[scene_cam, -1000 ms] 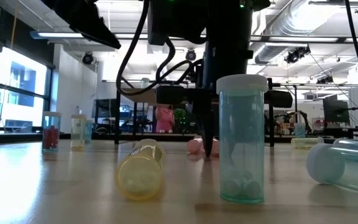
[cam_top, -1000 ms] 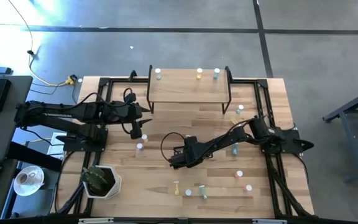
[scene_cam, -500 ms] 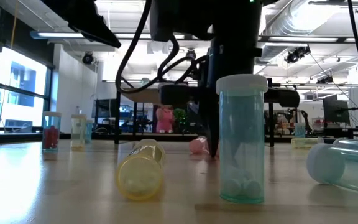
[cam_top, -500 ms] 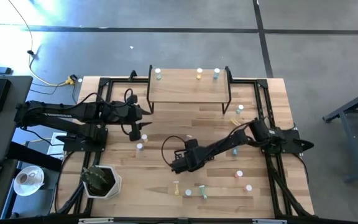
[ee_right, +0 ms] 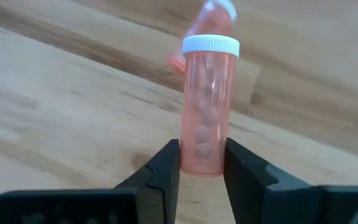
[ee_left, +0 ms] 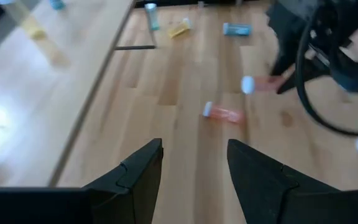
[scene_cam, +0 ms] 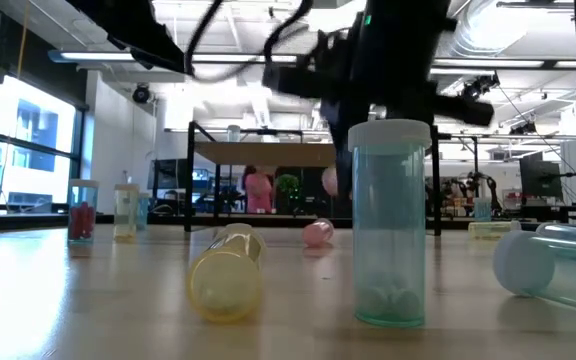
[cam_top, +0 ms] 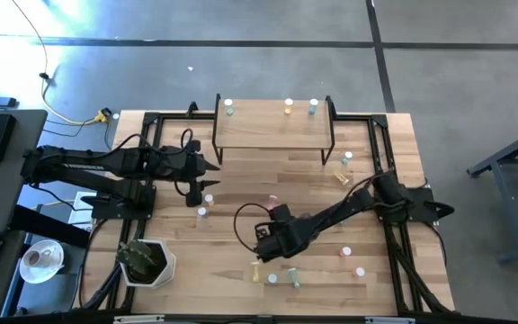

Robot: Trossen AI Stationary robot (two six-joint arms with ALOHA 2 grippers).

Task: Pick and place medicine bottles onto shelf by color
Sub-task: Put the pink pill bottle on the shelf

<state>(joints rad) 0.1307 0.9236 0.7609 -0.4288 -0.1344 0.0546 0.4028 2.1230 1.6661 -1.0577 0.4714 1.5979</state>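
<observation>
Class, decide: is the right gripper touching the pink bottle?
Touching. The right wrist view shows the right gripper with both fingers pressed against the sides of the pink bottle.

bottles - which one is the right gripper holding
The pink-red bottle, white-capped and upright, clamped between the right gripper fingers; the others sit on table or shelf.
</observation>
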